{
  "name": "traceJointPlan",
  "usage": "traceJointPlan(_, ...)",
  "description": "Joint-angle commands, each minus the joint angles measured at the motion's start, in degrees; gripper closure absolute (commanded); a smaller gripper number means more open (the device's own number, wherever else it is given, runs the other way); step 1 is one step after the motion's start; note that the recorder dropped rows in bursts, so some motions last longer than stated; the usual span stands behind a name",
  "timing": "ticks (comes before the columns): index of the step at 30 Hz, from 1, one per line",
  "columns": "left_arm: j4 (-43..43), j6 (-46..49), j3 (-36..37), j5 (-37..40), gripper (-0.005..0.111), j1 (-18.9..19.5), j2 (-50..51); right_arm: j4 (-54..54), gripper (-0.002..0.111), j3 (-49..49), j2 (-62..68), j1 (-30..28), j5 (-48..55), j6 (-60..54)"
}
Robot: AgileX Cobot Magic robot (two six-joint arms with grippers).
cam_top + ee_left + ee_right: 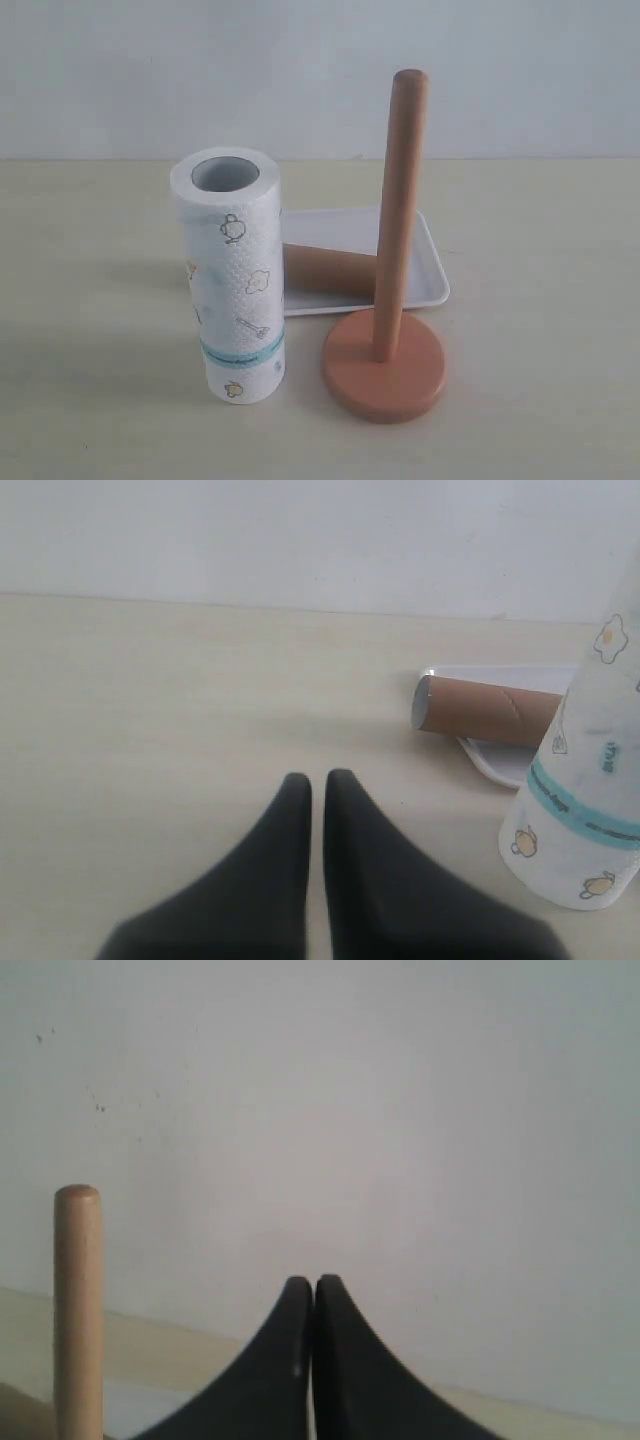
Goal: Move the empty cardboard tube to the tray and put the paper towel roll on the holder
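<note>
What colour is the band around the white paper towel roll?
Teal, on the white embossed paper towel roll; clearest in the exterior view.

left claw (317,780) closed (empty), right claw (314,1283) closed

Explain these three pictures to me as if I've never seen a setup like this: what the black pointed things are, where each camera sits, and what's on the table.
This is a two-armed robot. One picture looks at the table from outside; the other two come from cameras on each wrist, looking past that arm's claw. The black pointed shapes are those claws: the left claw and the right claw, both shut and holding nothing.

On the table stands a paper towel roll, upright. Beside it is a wooden holder, a round base with a bare upright pole. Behind them lies a white tray with an empty cardboard tube lying on its side in it, one end poking past the tray's edge in the left wrist view.
</note>
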Motion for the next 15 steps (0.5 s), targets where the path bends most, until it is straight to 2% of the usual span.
traceJointPlan(1, -0.2, 0.1, 0.2, 0.0, 0.103, 0.2, -0.2, 42.2, 0.108, 1.6, -0.3, -0.1, 0.6, -39.5)
traceJointPlan(2, -0.2, 0.1, 0.2, 0.0, 0.103, 0.2, -0.2, 53.6, 0.108, 2.2, -0.3, -0.1, 1.0, -51.0)
traceJointPlan(3, -0.2, 0.1, 0.2, 0.0, 0.103, 0.2, -0.2, 62.9, 0.108, 2.4, -0.3, -0.1, 1.9, -57.3)
traceJointPlan(5, -0.2, 0.1, 0.2, 0.0, 0.103, 0.2, -0.2, 72.7, 0.108, 2.4, -0.3, -0.1, 5.9, -66.2)
traceJointPlan(12, -0.2, 0.1, 0.2, 0.0, 0.103, 0.2, -0.2, 72.6, 0.108, 2.4, -0.3, -0.1, 19.4, -68.4)
traceJointPlan(15, -0.2, 0.1, 0.2, 0.0, 0.103, 0.2, -0.2, 74.5, 0.108, 2.4, -0.3, -0.1, 22.0, -71.7)
